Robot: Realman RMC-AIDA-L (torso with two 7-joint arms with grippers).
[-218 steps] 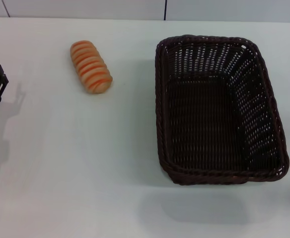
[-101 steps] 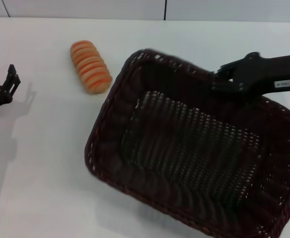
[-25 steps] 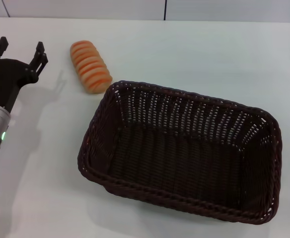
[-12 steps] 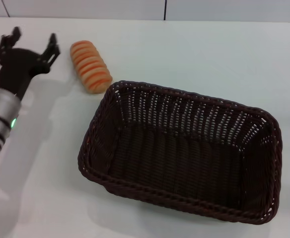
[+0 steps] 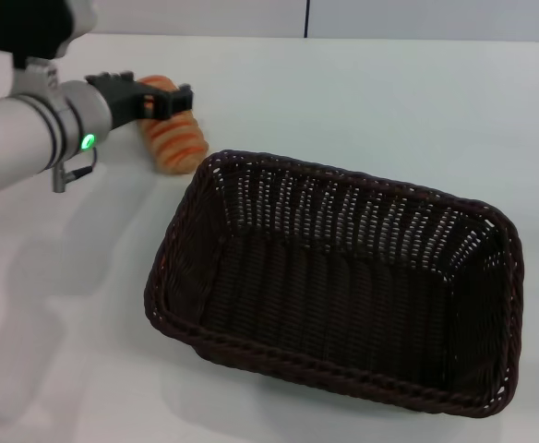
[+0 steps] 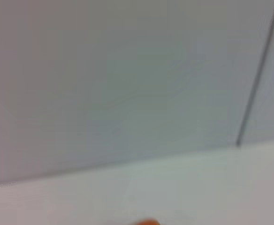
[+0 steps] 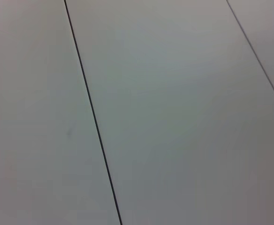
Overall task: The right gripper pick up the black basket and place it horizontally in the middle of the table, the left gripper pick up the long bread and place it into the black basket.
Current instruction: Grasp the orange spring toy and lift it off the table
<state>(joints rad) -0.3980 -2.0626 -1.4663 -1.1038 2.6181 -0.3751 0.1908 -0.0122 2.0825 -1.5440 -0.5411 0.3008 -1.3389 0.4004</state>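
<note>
The black basket lies lengthwise across the middle of the white table, slightly skewed, and it is empty. The long bread lies on the table just beyond the basket's far left corner. My left gripper reaches in from the left on its silver-white arm and hovers open over the bread's far end, covering part of it. A sliver of orange bread shows at the edge of the left wrist view. My right gripper is out of view.
The left arm's silver-white body with its green light crosses the table's far left corner. The right wrist view shows only pale wall panels with dark seams.
My left arm has swung right and forward, from beside the bread to over its far end. The basket and bread have not moved in the last second.
</note>
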